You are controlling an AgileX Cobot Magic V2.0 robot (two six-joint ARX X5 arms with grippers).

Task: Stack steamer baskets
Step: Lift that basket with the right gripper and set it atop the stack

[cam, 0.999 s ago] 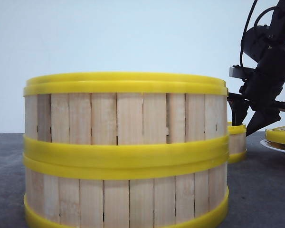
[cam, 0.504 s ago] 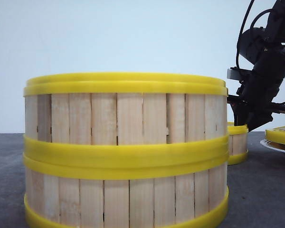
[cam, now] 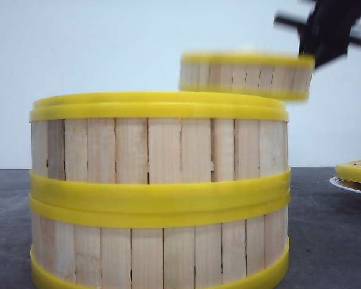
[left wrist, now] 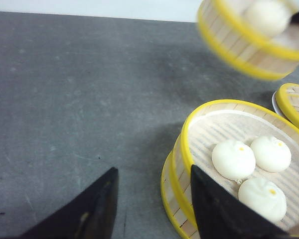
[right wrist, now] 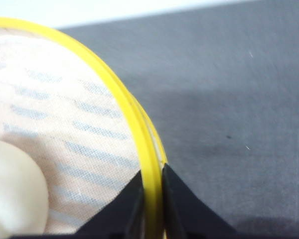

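Observation:
Two steamer baskets (cam: 159, 192) stand stacked close to the front camera. The top basket (left wrist: 185, 137) holds three white buns (left wrist: 232, 159). A third steamer basket (cam: 246, 75) hangs in the air above and right of the stack, blurred, with a bun (left wrist: 266, 15) inside. My right gripper (right wrist: 152, 172) is shut on its yellow rim (right wrist: 134, 129), one finger inside and one outside. My left gripper (left wrist: 153, 172) is open and holds nothing. It hovers beside the stack's wall, over the grey table.
At the far right, a yellow-rimmed woven piece (cam: 356, 170) rests on a white plate (cam: 349, 184); I cannot tell whether it is a basket or a lid. Grey tabletop (left wrist: 65, 99) stretches away from the stack on the left arm's side.
The right gripper closed on the rim of the basket standing behind the stack. It has lifted that basket up and leftward, above the stack's height. The stack has not moved.

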